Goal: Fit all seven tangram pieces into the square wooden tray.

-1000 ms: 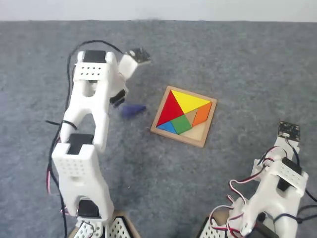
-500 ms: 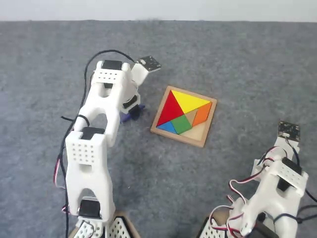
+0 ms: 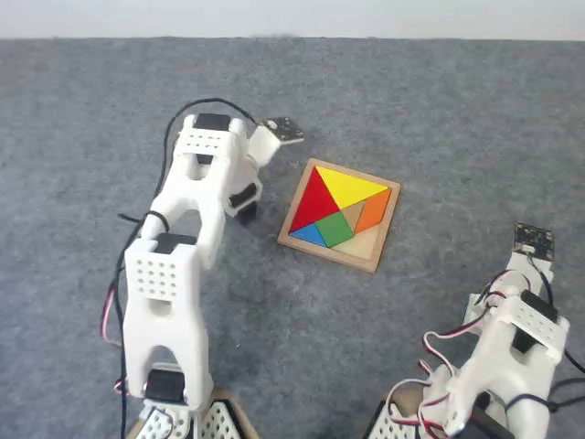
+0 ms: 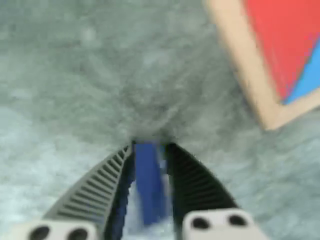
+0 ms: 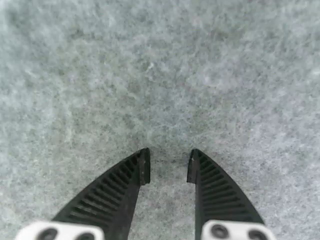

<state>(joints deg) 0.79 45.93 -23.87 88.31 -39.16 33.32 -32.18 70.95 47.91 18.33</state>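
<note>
Left claw (image 4: 149, 146): clamped on the dark blue piece (image 4: 149, 185), low over the carpet (image 3: 110, 110). I cannot tell whether the piece touches the carpet. In the high view this claw sits just beside the tray (image 3: 329, 255), off its left side.

The tray holds red (image 3: 315, 201), yellow (image 3: 352, 189), orange (image 3: 373, 212), green (image 3: 336, 229) and light blue (image 3: 308, 235) pieces. Bare wood shows along its near-right edge.

Right claw (image 5: 169, 165): jaws apart, gripping nothing, over carpet, well apart from the tray.

Robotics lab bench, prob.; grey felt tabletop (image 3: 439, 110); pale wall (image 3: 366, 16) behind; white arms (image 3: 174, 274) w/ loose wiring (image 3: 439, 352).
</note>
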